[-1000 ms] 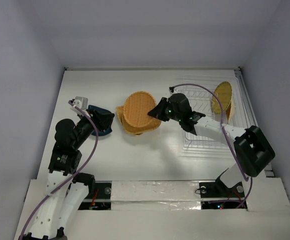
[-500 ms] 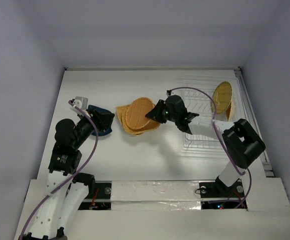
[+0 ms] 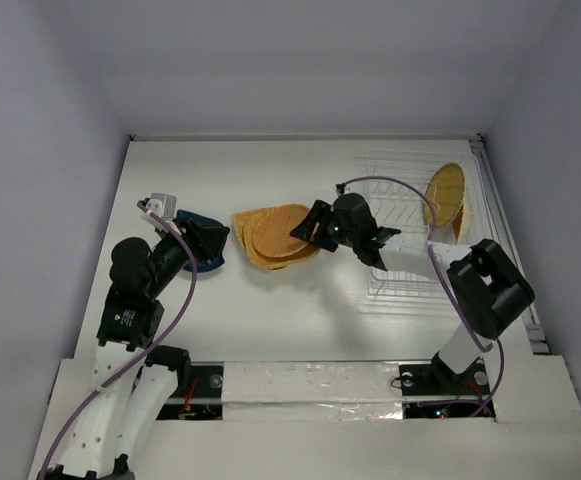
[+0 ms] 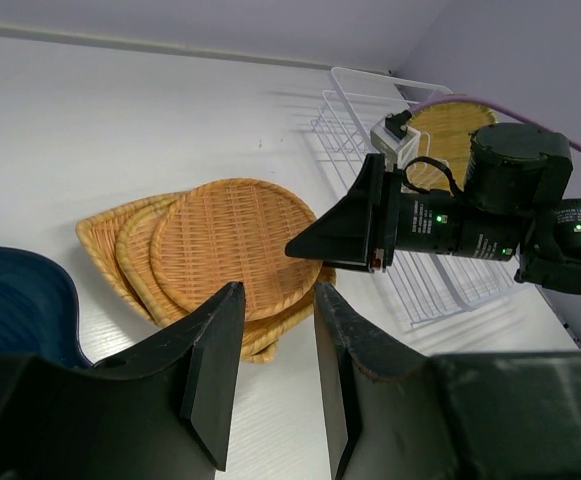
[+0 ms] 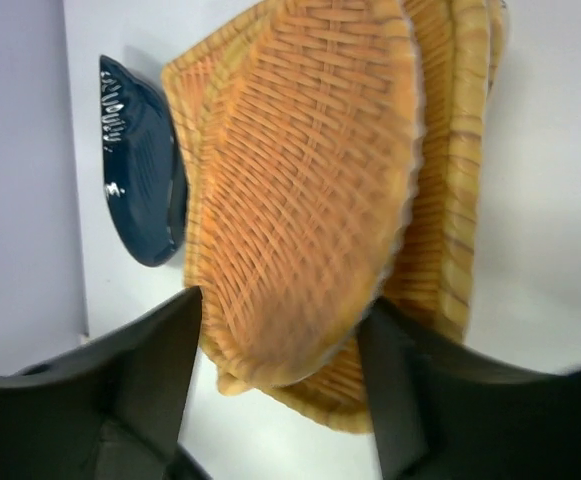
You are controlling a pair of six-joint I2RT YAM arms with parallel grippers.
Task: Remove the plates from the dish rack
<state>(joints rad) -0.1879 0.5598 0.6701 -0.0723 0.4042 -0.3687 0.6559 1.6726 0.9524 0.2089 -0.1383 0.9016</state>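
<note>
Your dish rack (image 3: 410,262) sits on the right side of the table (image 3: 300,305). At least 1 orange woven upright plate (image 3: 443,194) stands among the tines in the rack's far right corner.

Just left of the rack, clear of it, lies the stack of woven plates (image 3: 260,245). A round plate (image 4: 228,243) lies flat on top of the stack, and the wider ones beneath show past its near and left edges. Further left of the rack, touching or nearly touching the stack's left edge, is the blue dish (image 3: 192,218).

Your right gripper (image 3: 306,229) reaches out from the rack's left side to the round plate's right rim. In the right wrist view its 2 fingers (image 5: 145,365) stand well apart with the plate's broad face showing between them, so the claw is released and not pinching the rim.

Your left gripper (image 4: 277,293) hangs on the far side of the stack from the rack, over the blue dish and pointing back toward the rack. Its fingers are parted with nothing between them.
</note>
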